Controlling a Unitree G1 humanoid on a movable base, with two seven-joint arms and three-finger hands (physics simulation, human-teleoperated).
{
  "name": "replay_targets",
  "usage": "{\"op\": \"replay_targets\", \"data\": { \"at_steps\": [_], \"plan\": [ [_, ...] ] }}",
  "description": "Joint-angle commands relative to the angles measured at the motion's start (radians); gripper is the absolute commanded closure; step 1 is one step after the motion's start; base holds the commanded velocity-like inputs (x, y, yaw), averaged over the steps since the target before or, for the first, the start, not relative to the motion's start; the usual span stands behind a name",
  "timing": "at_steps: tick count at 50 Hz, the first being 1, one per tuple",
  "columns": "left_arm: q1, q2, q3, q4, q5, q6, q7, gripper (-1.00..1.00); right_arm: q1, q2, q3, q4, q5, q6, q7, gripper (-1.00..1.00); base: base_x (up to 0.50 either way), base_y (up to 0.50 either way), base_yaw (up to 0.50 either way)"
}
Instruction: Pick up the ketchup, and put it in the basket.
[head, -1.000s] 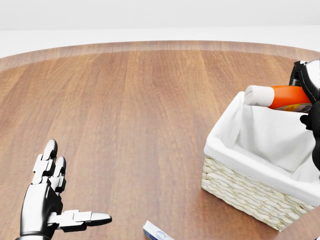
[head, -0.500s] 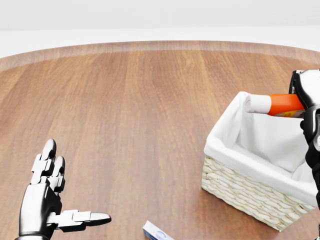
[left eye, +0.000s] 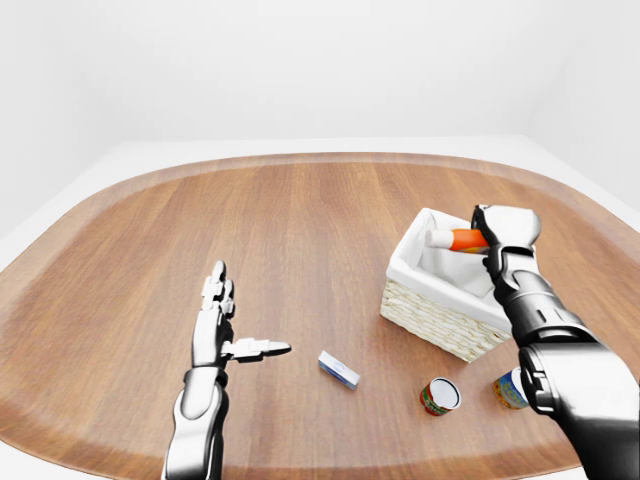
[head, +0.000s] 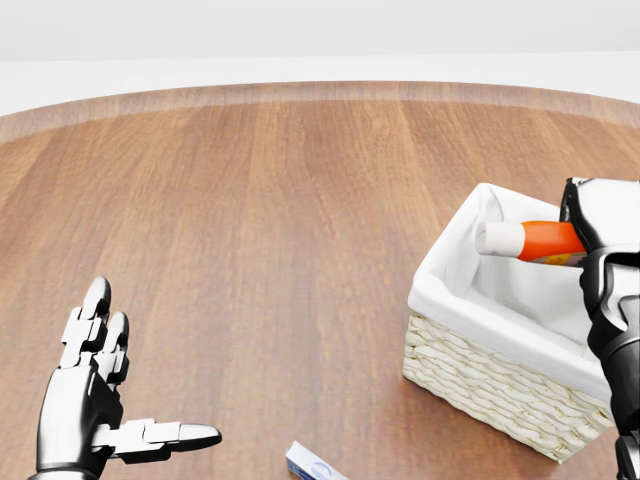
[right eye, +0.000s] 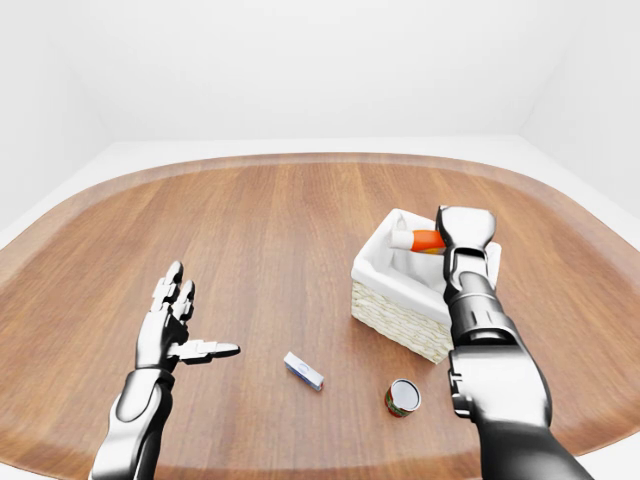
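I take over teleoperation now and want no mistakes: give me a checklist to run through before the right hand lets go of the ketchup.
1. Right hand closed round the orange ketchup bottle with white cap: ok.
2. Bottle over the white-lined wicker basket: ok.
3. Bottle resting on the lining: cannot tell.
4. Basket holds nothing else visible: ok.
5. Left hand open, apart from the basket: ok.

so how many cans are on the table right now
2. One can stands upright below the basket in the left-eye view. A second can stands to its right, partly hidden by the right arm. More could be hidden behind that arm.
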Motion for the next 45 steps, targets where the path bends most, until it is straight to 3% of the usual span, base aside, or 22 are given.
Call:
{"op": "replay_targets", "data": {
  "at_steps": [1, 45],
  "plan": [
    [0.001, 0.000, 0.000, 0.001, 0.002, -0.003, 0.000, -1.00, -0.003, 0.006, 0.009, 0.026, 0.062, 0.000, -0.057, 1.00, 0.00, 0.00, 0.00],
    [0.006, 0.000, 0.010, -0.016, -0.006, 0.001, -0.006, -1.00, 0.022, 0.040, 0.012, 0.098, 0.086, 0.000, -0.113, 1.00, 0.00, 0.00, 0.00]
  ]
}}
